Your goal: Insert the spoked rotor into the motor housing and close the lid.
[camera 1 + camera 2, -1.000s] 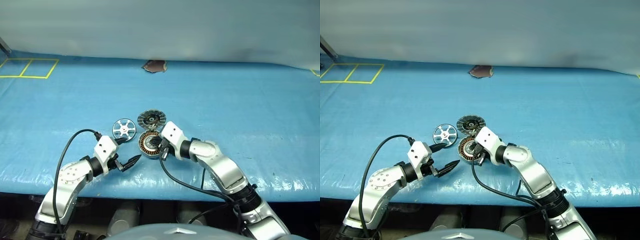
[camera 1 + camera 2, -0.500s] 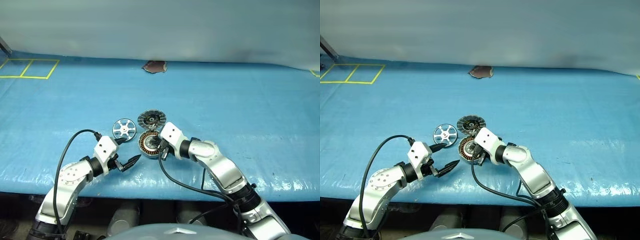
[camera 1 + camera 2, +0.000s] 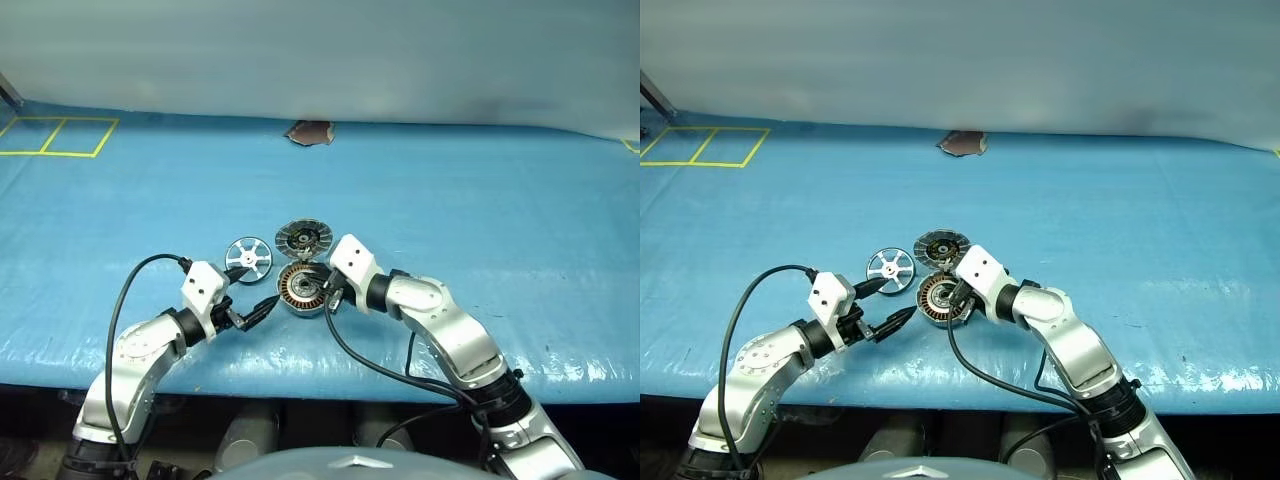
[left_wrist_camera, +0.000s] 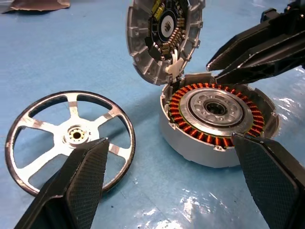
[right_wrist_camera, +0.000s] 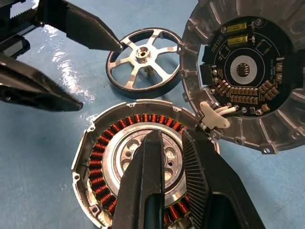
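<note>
I see the shiny spoked rotor (image 4: 69,136) flat beside the motor housing (image 4: 217,119), lid (image 4: 164,36) up. My left gripper (image 3: 262,306) is released; my right gripper (image 5: 164,157), clenched, hangs over the housing.

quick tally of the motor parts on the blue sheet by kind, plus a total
spoked rotor: 1
motor housing with copper windings: 1
lid, standing open at the housing's edge: 1
total: 3
</note>
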